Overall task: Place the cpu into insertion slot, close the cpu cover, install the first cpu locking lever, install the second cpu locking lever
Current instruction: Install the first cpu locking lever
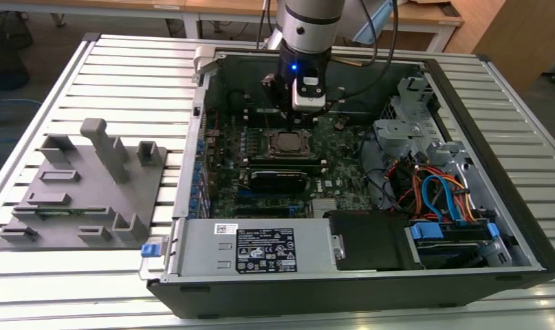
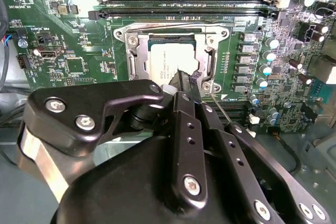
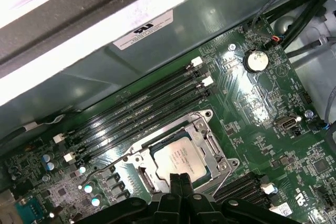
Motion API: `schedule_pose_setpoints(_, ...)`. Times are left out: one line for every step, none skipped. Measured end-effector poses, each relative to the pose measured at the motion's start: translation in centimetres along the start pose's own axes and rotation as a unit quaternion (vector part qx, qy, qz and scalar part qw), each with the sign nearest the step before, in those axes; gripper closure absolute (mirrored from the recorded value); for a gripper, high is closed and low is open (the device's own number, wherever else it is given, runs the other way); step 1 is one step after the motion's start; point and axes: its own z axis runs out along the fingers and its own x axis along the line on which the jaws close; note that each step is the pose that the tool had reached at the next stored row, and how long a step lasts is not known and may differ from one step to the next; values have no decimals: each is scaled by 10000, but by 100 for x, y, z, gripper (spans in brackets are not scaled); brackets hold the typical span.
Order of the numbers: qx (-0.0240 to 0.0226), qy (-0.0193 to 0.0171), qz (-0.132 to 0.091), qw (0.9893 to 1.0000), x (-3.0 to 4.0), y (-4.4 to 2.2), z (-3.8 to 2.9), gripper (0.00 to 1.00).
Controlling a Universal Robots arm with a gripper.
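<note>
— What was the setting?
— A slatted metal table (image 1: 121, 62) carried an open computer case (image 1: 351, 285) lying on its side. A grey tray of fixtures (image 1: 84, 199) sat beside it at the exterior view's left. The arm (image 1: 309, 27) reached down into the case over the green board (image 3: 252, 103).
— And the chip?
— The chip (image 3: 178, 156) lay flat in the socket (image 2: 220, 32), and as far as I could judge the cover plate (image 2: 137, 59) was down around it. The gripper (image 2: 184, 80) had its jaws pressed together with nothing visible between them. Its tips were over the chip, by the plate's rim.
— What worried you?
— A thin wire lever (image 2: 220, 109) ran just beside those tips, and I could not tell whether it was hooked. If the tips slid off it, I judged it might spring up and let the plate lift. A slip the other way could have scraped the chip or knocked the small parts on the board.
</note>
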Motion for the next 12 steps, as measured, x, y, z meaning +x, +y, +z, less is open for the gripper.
schedule_pose_setpoints(0,0,0,10000,0,0,0,90)
schedule_pose_setpoints(0,0,0,10000,0,0,0,90)
schedule_pose_setpoints(0,0,0,10000,0,0,0,90)
schedule_pose_setpoints(0,0,-1,10000,0,0,0,90)
schedule_pose_setpoints(0,0,-1,10000,0,0,0,90)
schedule_pose_setpoints(0,0,-1,10000,0,0,0,90)
schedule_pose_setpoints(0,0,-6,10000,0,0,0,90)
schedule_pose_setpoints(1,0,-23,10000,0,0,0,90)
schedule_pose_setpoints(2,-1,-57,10000,0,0,0,90)
schedule_pose_setpoints(3,-1,-118,9999,0,0,0,90)
schedule_pose_setpoints(5,-2,-189,9998,0,0,1,90)
schedule_pose_setpoints(7,-4,-262,9997,0,0,1,90)
